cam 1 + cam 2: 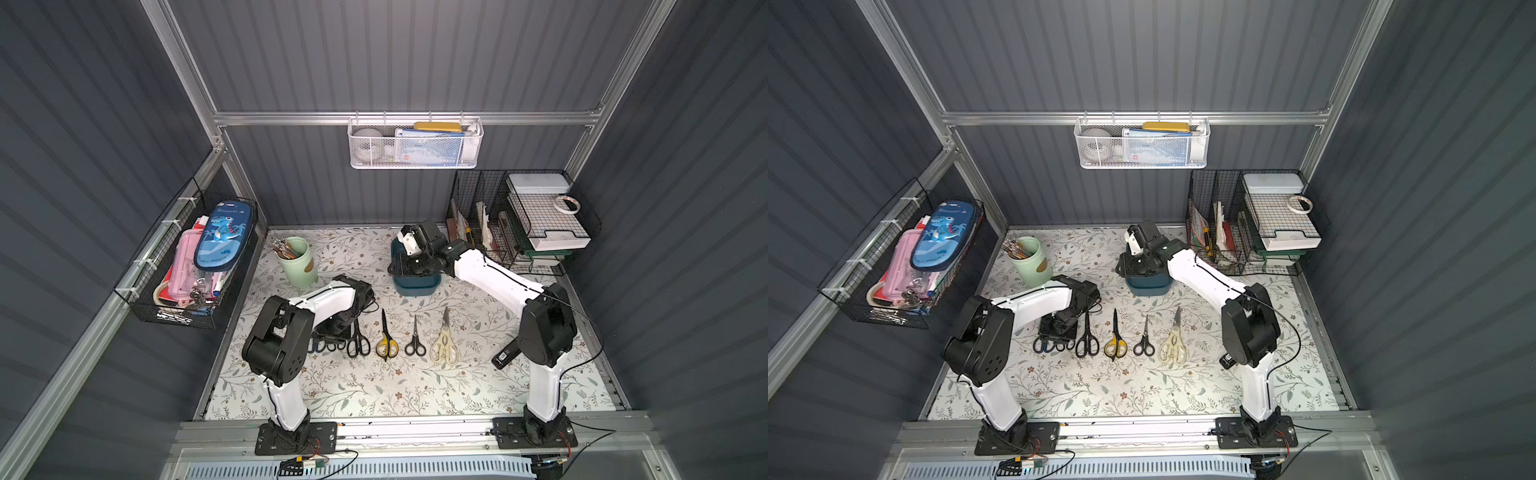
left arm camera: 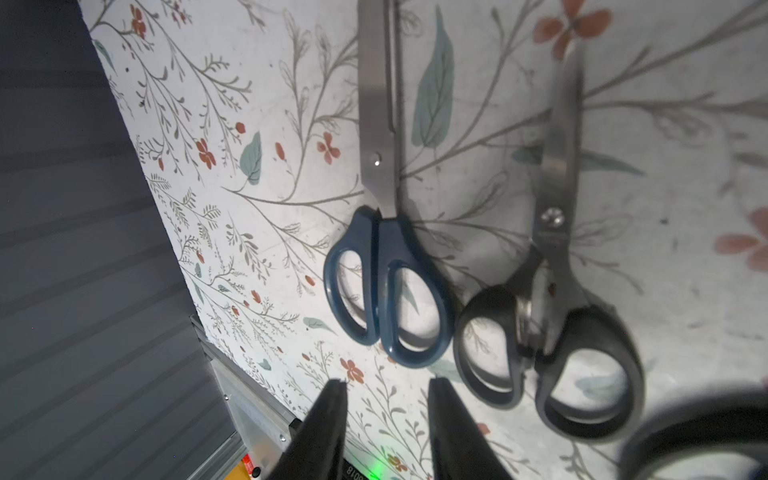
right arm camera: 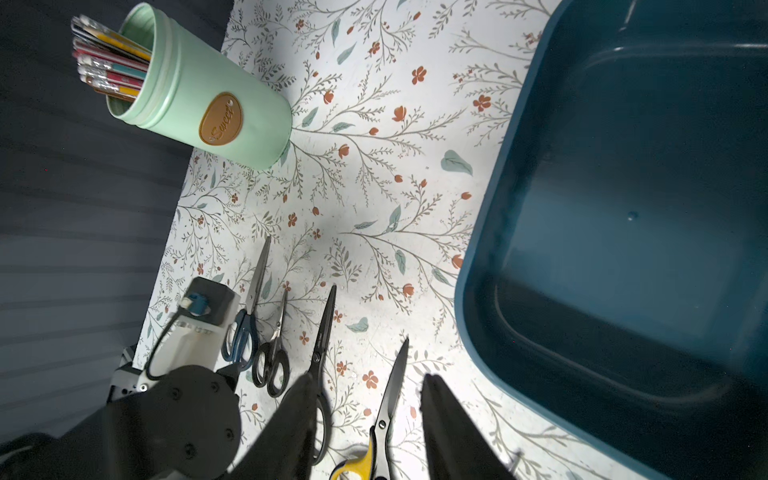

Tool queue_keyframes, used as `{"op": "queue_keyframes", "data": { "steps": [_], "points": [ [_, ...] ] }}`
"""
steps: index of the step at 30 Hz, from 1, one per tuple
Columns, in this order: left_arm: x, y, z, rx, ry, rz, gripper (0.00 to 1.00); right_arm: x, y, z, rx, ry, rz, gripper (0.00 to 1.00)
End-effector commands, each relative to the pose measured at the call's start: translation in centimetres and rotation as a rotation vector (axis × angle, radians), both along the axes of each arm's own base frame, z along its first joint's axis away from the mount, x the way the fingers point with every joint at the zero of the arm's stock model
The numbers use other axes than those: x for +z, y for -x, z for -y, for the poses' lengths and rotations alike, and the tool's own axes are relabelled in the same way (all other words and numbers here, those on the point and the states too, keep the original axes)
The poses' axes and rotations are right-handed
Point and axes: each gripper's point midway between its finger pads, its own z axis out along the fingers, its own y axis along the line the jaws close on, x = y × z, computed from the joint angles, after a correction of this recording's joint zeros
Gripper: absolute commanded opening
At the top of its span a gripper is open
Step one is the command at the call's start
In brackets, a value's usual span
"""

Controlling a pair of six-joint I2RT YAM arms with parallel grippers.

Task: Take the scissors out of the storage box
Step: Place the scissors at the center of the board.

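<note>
Teal storage box [image 3: 602, 249] looks empty; scissors [image 1: 386, 338] rowed mid-frame, prob. task done. Left gripper [image 2: 387, 380] parted, empty; right gripper [image 3: 370, 376] same.

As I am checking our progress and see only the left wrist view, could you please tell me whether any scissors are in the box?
Observer: None that I can see: the box floor is bare in the right wrist view, though one end is out of frame.
Operator: Thank you. How many are out?
Observer: Six scissors lie in a row, as both top views show.
Operator: And the right hand?
Observer: The right hand hangs open and empty near the box.
</note>
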Motion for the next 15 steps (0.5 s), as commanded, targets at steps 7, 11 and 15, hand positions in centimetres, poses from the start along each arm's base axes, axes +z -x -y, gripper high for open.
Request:
{"op": "queue_keyframes", "data": {
  "steps": [7,11,15],
  "points": [
    [7.8,-5.5,2.7,0.011,0.201,0.365,0.46,-0.1,-0.7,1.0,-0.013,0.089,0.047,0.46],
    [12.0,-9.4,6.0,-0.088,0.389,0.572,0.59,1.3,-0.6,2.8,-0.033,0.157,0.105,0.73],
    [15.6,-12.0,7.4,-0.167,0.454,0.742,0.99,2.9,-0.3,5.3,-0.091,0.211,0.192,0.99]
  ]
}}
